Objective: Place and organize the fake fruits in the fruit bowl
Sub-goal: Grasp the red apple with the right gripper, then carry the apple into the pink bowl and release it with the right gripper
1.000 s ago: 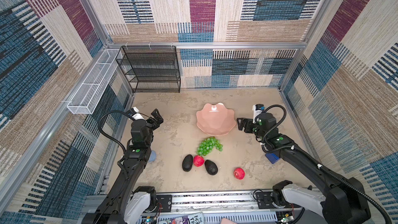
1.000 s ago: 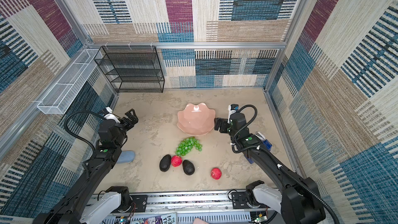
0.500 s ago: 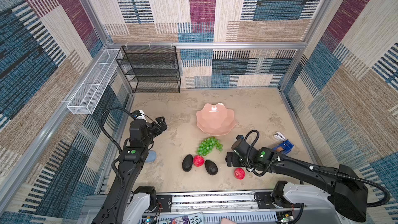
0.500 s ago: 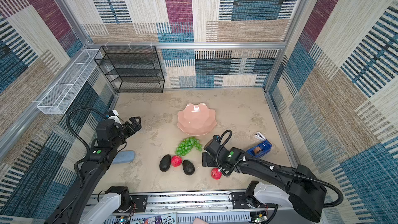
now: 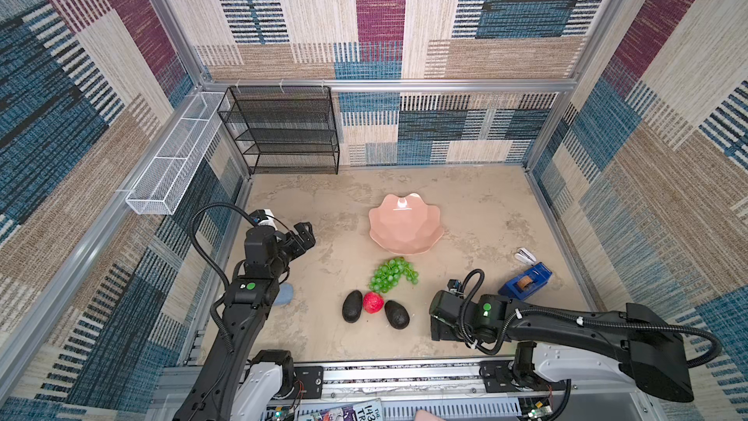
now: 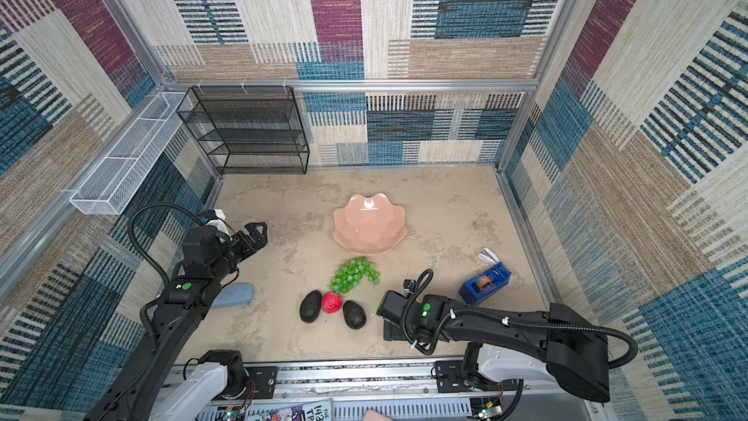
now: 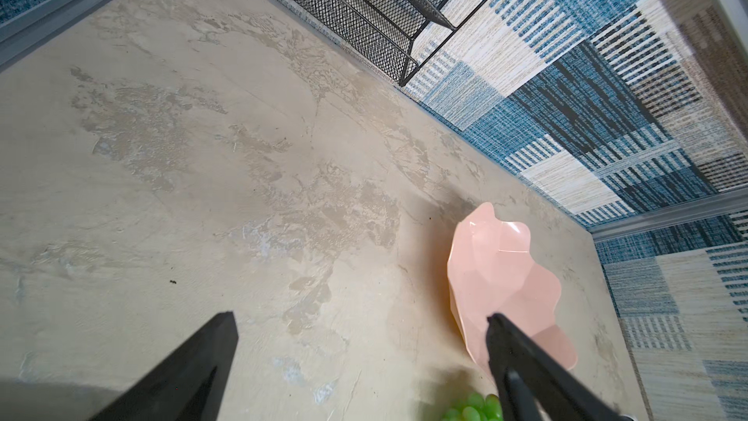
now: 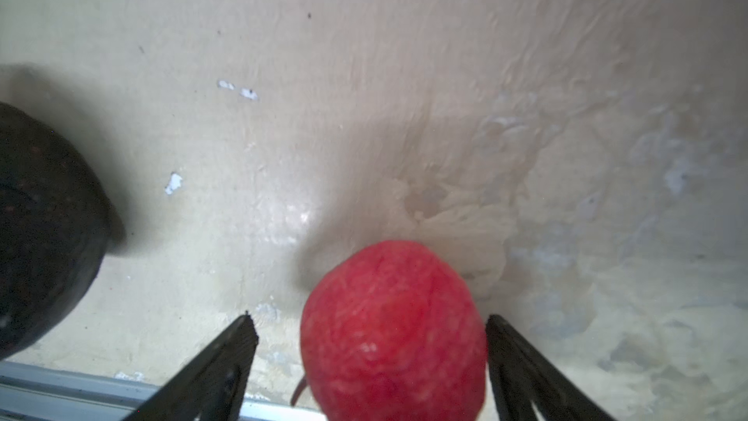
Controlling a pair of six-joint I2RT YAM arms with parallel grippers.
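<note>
Two parted fingers [image 8: 218,366] of the right gripper [image 8: 369,318] are set loosely around a round red fruit [image 8: 392,330] on the table [image 8: 364,115] near an avocado [image 8: 40,216], while the left gripper [image 7: 360,316] is held wide open.

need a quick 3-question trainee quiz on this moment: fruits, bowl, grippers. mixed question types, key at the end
1. Count: in both top views, how many near-black egg-shaped avocados flank the red textured strawberry near the glossy green grape bunch?
2. True or false: the wide pale-pink scalloped bowl already holds fruit.
3. Pick one: in the right wrist view, what sits between the right gripper's open fingers?
A. the grape bunch
B. a round, smooth red fruit
C. an avocado

Key: 1: two. 2: false. 3: B.
</note>
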